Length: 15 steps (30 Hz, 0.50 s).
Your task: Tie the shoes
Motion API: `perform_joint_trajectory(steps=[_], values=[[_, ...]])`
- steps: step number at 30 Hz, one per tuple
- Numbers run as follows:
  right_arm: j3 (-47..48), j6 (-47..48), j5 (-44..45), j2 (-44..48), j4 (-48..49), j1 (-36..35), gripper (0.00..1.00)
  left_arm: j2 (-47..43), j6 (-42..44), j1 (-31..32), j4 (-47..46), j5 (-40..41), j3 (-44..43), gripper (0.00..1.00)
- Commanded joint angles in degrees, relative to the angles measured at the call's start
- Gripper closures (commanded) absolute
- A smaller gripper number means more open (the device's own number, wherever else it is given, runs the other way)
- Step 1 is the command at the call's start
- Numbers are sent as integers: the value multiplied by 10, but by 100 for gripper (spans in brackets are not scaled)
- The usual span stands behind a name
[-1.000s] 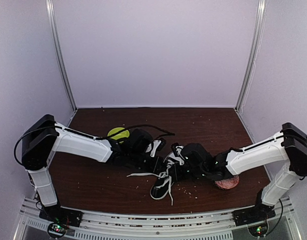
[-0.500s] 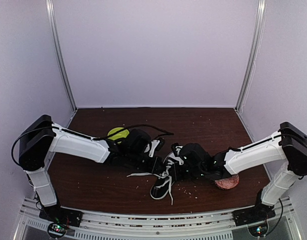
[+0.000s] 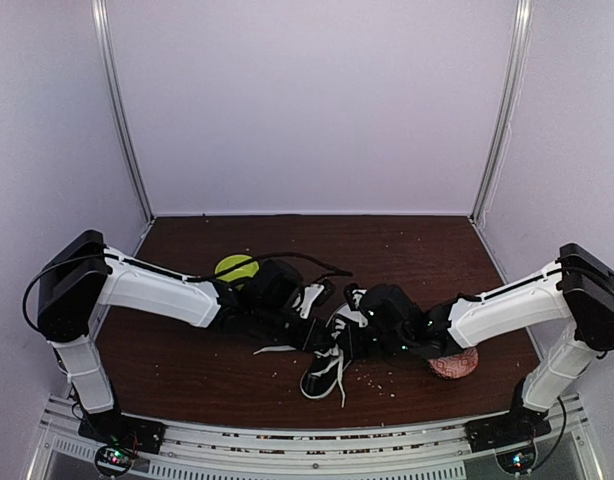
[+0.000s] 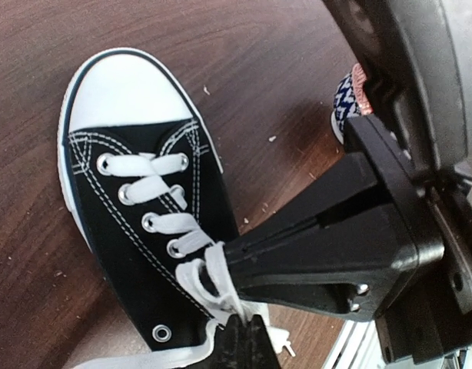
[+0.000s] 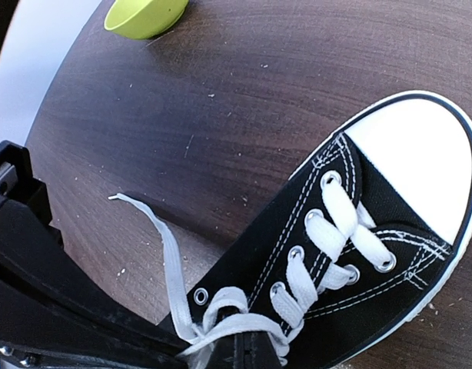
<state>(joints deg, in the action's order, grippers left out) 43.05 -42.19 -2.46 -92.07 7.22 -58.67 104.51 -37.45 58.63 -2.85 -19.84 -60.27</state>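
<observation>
The shoe [image 3: 325, 372], a black low-top sneaker with a white toe cap and white laces, lies mid-table with its toe toward the back. Both grippers meet over its top eyelets. My left gripper [image 3: 321, 338] [image 4: 247, 332] is shut on a white lace loop [image 4: 211, 286] at the tongue. My right gripper [image 3: 353, 336] [image 5: 247, 350] is shut on the crossing lace strands [image 5: 244, 324] at the same spot. One loose lace end [image 5: 157, 238] trails left onto the table [image 3: 187, 370]. The shoe's heel shows on the near side of the grippers.
A lime-green bowl [image 3: 236, 267] [image 5: 144, 14] sits behind the left arm. A round pink patterned object [image 3: 454, 366] [image 4: 346, 98] lies under the right forearm. Crumbs are scattered on the dark wood near the shoe. White walls close in the back and sides.
Both grippers have edged slightly toward the back with the laces still pinched, and the loose lace on the shoe's left lies a bit shorter on the table.
</observation>
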Motion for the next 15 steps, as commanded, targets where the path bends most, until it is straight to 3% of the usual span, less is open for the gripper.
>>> perform_joint_trajectory(steps=[1, 3, 9, 15], values=[[0, -2, 26, -1, 9, 7, 100, -5, 20, 3, 24, 13, -3, 100], [-5, -3, 26, 0, 12, 7, 100, -23, 25, 0, 35, 34, 0, 98], [-9, -5, 22, 0, 18, 7, 100, -53, 25, -11, 66, 91, -17, 71], [-9, -5, 21, 1, 17, 7, 100, -28, 7, -16, 102, 123, -57, 68]])
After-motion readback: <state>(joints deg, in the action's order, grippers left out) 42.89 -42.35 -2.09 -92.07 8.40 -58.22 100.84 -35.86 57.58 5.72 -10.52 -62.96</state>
